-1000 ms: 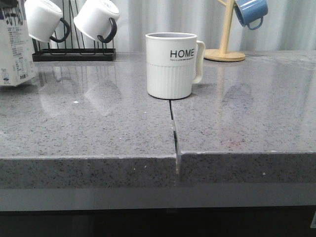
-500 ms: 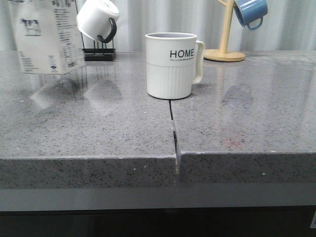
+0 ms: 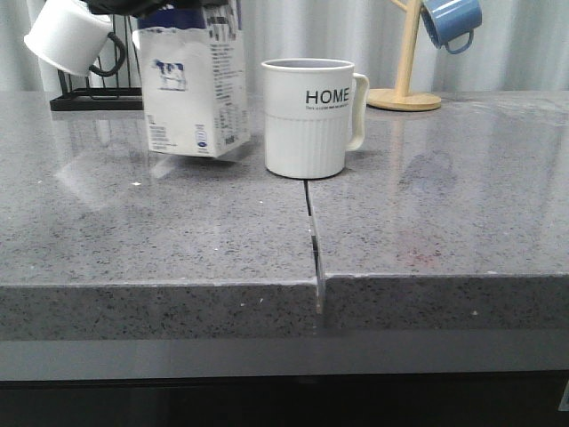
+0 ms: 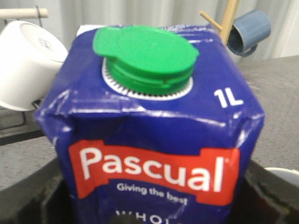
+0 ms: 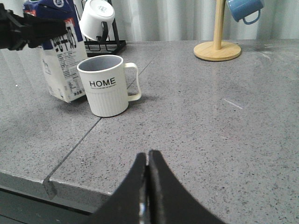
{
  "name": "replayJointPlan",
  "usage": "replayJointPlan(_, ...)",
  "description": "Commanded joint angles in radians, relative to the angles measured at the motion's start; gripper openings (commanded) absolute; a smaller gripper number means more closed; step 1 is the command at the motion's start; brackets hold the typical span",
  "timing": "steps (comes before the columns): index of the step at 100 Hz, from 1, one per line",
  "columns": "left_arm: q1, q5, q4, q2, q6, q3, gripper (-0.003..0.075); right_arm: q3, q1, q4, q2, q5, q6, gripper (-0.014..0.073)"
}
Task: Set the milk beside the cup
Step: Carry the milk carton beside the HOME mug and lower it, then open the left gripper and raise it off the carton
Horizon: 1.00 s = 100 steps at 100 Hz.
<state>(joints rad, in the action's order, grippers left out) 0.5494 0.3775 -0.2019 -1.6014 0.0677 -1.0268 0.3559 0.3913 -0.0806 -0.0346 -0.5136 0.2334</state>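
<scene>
Milk [image 3: 197,84] hangs tilted just above the counter [image 3: 178,222], upper left of the front frame, just beside the cup [image 3: 308,117] on its left. Left gripper [image 3: 133,5] grips the carton near its top; right gripper [image 5: 147,172] is pinched closed and empty. To finish well, level the carton, lower it straight down clear of the cup, and release only once its base sits flat.

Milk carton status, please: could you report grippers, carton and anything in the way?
Left gripper shut on the milk; right gripper shut, empty. Milk tilted, base off the counter, just left of the cup. Nothing between them.
</scene>
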Motion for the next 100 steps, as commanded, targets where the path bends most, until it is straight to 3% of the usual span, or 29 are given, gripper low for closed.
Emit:
replayJointPlan(1,0.020,0.097,-0.011,0.023,0.001,-0.047,0.0062,0.024,-0.001,-0.007,-0.012,0.076,-0.011,-0.0068)
replayJointPlan(37,0.042,0.091,-0.032,0.003,0.003,-0.050,0.0070,0.024,-0.001,-0.007,-0.012,0.076,-0.011,-0.0068)
replayJointPlan(46,0.042,0.072,-0.032,0.003,0.025,-0.050,0.0176,0.024,-0.001,-0.007,-0.012,0.076,-0.011,-0.0068)
replayJointPlan(63,0.042,0.069,-0.030,0.003,0.024,-0.050,0.0564,0.024,-0.001,-0.007,-0.012,0.076,-0.011,-0.0068)
replayJointPlan(70,0.042,0.066,-0.032,0.003,0.024,-0.050,0.0663,0.024,-0.001,-0.007,-0.012,0.076,-0.011,-0.0068)
replayJointPlan(100,0.044,-0.011,-0.030,0.031,0.024,-0.050,0.0672,0.024,-0.001,-0.007,-0.012,0.076,-0.011,-0.0068)
